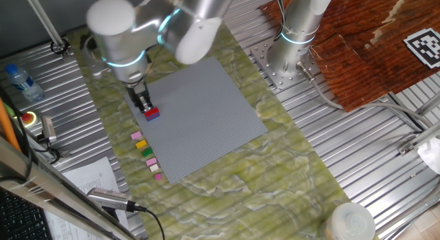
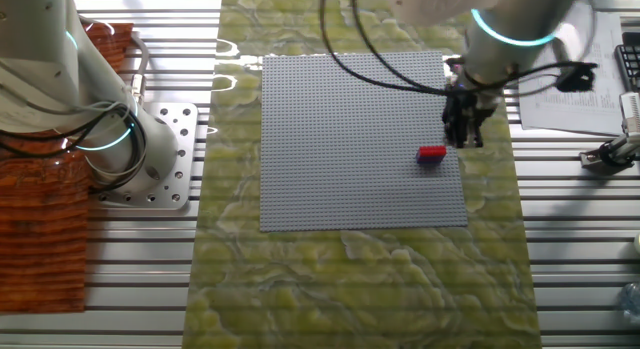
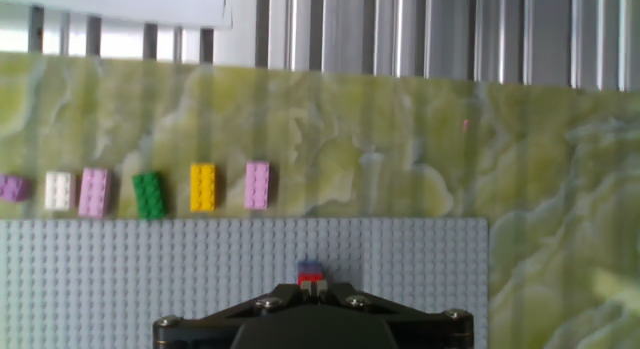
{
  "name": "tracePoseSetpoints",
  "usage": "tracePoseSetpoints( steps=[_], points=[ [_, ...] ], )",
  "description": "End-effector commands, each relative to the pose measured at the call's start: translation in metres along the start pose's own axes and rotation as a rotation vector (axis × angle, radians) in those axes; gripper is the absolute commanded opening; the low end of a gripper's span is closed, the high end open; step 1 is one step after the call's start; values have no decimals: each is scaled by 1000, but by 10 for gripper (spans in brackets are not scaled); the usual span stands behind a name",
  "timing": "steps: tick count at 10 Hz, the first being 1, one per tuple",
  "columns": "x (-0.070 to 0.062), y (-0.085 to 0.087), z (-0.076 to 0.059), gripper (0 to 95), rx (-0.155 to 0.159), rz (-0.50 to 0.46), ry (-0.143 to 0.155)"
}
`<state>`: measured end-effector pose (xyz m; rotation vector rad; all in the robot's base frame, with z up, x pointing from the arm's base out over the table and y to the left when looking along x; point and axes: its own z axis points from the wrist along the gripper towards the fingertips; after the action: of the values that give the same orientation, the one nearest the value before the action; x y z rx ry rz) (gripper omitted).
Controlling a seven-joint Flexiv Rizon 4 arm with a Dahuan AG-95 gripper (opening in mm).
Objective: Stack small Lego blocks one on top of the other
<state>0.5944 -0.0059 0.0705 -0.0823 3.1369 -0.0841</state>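
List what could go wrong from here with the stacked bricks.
The gripper hangs right beside the red brick sitting on the blue one, so a sideways drift could knock the pair loose. Whether the red brick is pressed fully home cannot be judged. The spare bricks lie close to the baseplate edge.

I work here in a robot lab. The tabletop [image 1: 357,130] is ribbed metal, with a second arm's base [image 2: 165,154] bolted on it. A printed marker [image 1: 423,46] lies at one corner, a keyboard [image 1: 20,216] and papers [image 1: 86,178] at the edge, and cables [image 2: 370,64] hang over.
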Motion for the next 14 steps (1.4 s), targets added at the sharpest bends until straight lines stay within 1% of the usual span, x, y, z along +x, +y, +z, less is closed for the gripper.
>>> tracePoseSetpoints(
  steps=[1,3,5,9,10,12,14],
  points=[
    [2,-1,7,0,1,-2,-2],
    [2,2,13,0,0,-3,3],
    [5,6,17,0,1,1,5],
    [5,5,19,0,3,-2,15],
    [7,4,22,0,4,-6,15],
    [5,2,32,0,4,-6,14],
    [3,2,38,0,-5,-4,12]
  ],
)
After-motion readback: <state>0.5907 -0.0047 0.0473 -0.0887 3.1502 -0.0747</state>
